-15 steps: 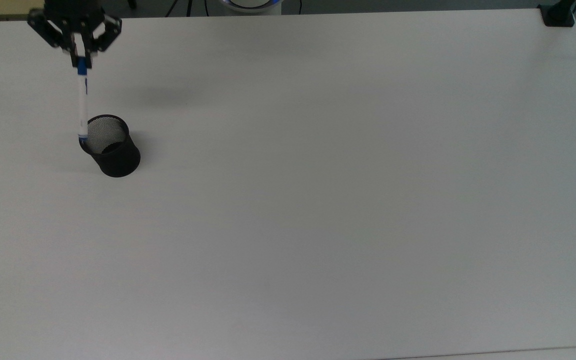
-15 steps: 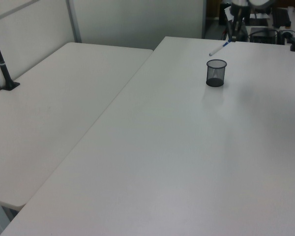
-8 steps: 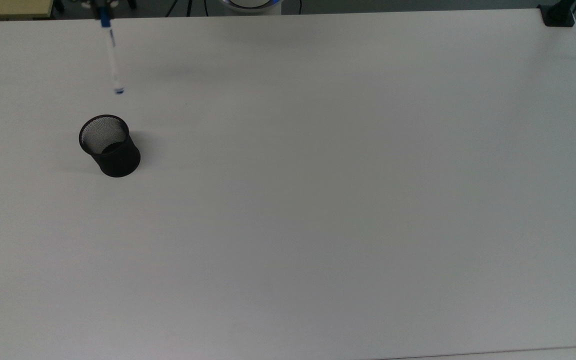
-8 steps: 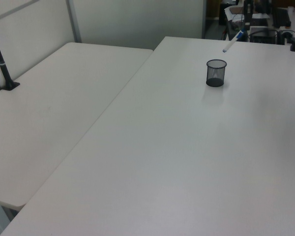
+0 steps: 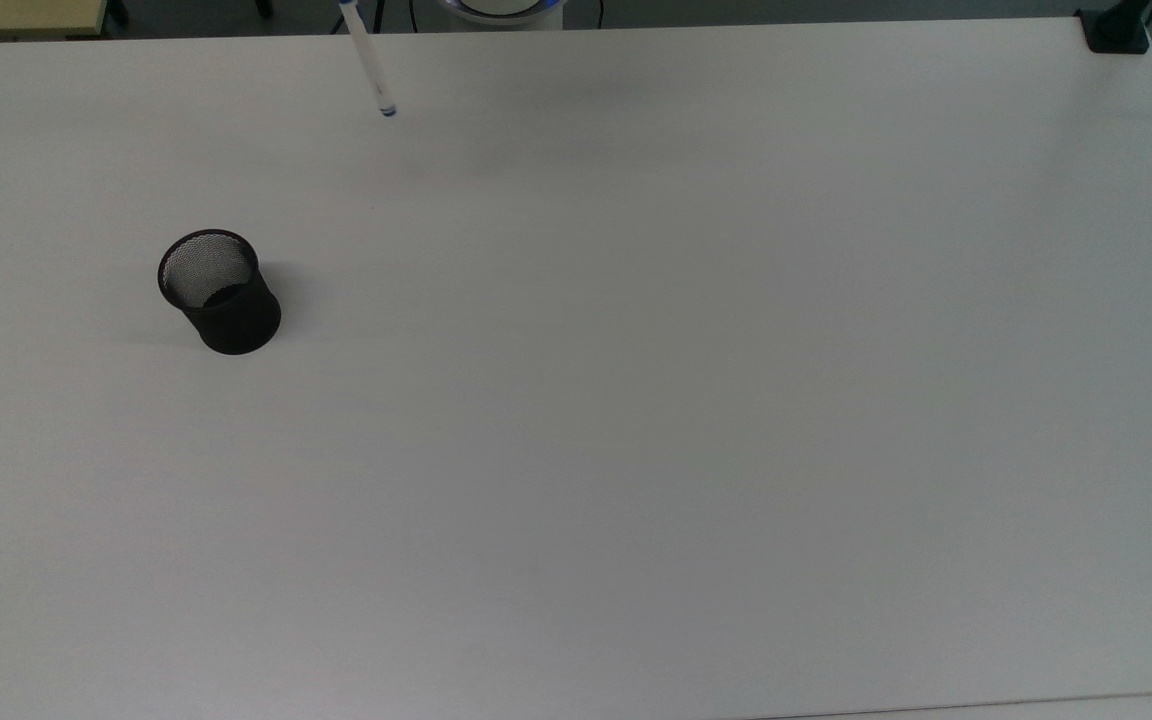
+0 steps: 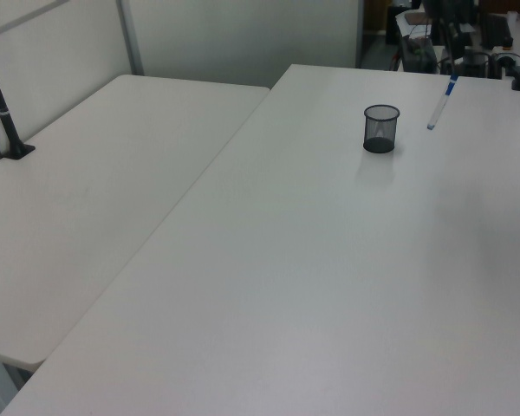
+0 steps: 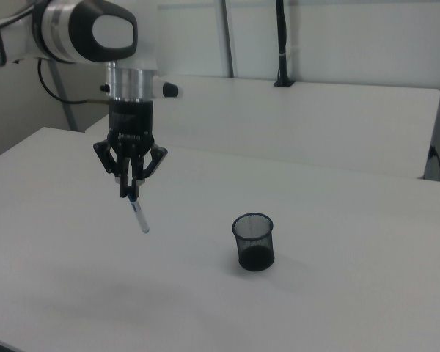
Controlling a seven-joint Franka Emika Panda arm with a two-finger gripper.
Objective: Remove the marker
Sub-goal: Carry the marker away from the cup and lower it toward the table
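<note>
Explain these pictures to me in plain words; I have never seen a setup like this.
A robot arm reaches over a white table. At its end is a gripper, two fingers shut on the capped end of a marker, which hangs in the air, slightly tilted, touching nothing. A black mesh cup stands upright on the table, apart from the marker. The three pictures show one moment from three fixed cameras: the top view looks down on the table, and the left view and the right view look across it from opposite sides.
</note>
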